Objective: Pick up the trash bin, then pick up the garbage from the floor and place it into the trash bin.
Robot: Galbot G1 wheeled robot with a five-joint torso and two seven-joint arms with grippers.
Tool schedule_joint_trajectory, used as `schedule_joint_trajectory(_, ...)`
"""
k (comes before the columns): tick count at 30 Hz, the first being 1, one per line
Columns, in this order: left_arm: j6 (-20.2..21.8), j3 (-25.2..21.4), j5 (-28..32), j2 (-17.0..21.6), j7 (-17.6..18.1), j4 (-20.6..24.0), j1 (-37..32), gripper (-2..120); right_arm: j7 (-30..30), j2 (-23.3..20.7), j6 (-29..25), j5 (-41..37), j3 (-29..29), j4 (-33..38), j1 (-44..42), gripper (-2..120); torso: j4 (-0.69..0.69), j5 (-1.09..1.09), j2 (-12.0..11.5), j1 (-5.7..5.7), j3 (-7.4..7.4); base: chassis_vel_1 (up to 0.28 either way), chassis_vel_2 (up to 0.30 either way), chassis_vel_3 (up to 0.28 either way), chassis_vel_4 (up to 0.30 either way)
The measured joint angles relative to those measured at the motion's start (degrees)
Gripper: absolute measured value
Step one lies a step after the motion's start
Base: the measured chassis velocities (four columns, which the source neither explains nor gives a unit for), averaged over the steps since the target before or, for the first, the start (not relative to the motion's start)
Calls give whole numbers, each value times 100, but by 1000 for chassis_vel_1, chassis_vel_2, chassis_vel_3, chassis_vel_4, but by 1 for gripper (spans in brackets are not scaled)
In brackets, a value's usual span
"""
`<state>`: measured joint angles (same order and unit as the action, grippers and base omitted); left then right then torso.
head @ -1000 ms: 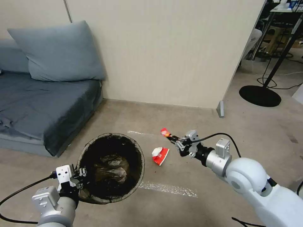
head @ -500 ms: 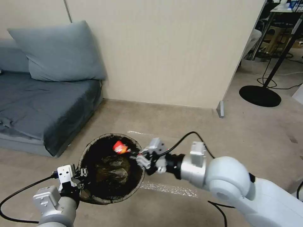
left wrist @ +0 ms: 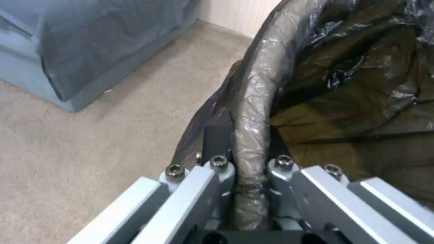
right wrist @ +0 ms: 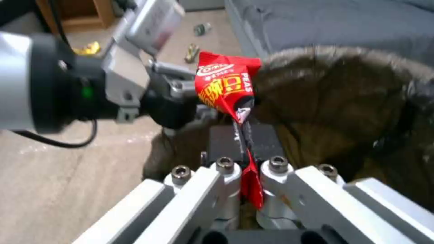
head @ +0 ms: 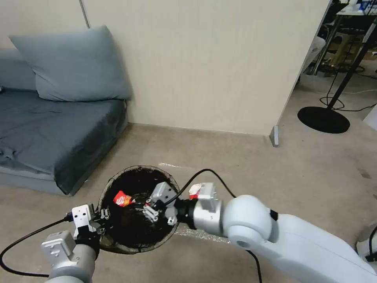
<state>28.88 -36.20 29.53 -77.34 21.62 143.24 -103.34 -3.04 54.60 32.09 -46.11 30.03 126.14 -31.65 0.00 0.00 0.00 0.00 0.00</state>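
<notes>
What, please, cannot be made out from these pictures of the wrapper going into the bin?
- Head view: the right pincer and its arm cover the trash bin's floor, and most of the red-and-white carton.
- Right wrist view: small litter by the sofa is too blurred to identify.
- Left wrist view: the bin's outside is cut off; the left pincer grips the rim.

Red snack wrapper (right wrist: 224,86) printed with "PEAS" in white, yellow Chinese characters, a white oval logo too blurred to read
</notes>
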Motion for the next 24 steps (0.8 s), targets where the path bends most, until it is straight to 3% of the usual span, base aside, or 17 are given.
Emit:
schedule_joint_trajectory(11, 2, -6, 6, -37, -5, 0, 19, 3, 77, -86, 103, 69, -58, 95, -20, 37, 0, 0, 0, 0, 0, 0, 0, 0, 0)
schedule_joint_trajectory(13, 2, -5, 6, -39, -6, 0, 19, 3, 79, -91, 103, 67, -60, 101, -20, 38, 0, 0, 0, 0, 0, 0, 0, 0, 0)
schedule_joint_trajectory(14, 1, -1, 6, -53, -10, 0, 21, 3, 87, -112, 102, 63, -74, 121, -18, 48, 0, 0, 0, 0, 0, 0, 0, 0, 0)
schedule_joint_trajectory(24, 2, -3, -2, -97, -19, 0, 22, 3, 104, -160, 96, 47, -118, 195, -14, 84, 0, 0, 0, 0, 0, 0, 0, 0, 0)
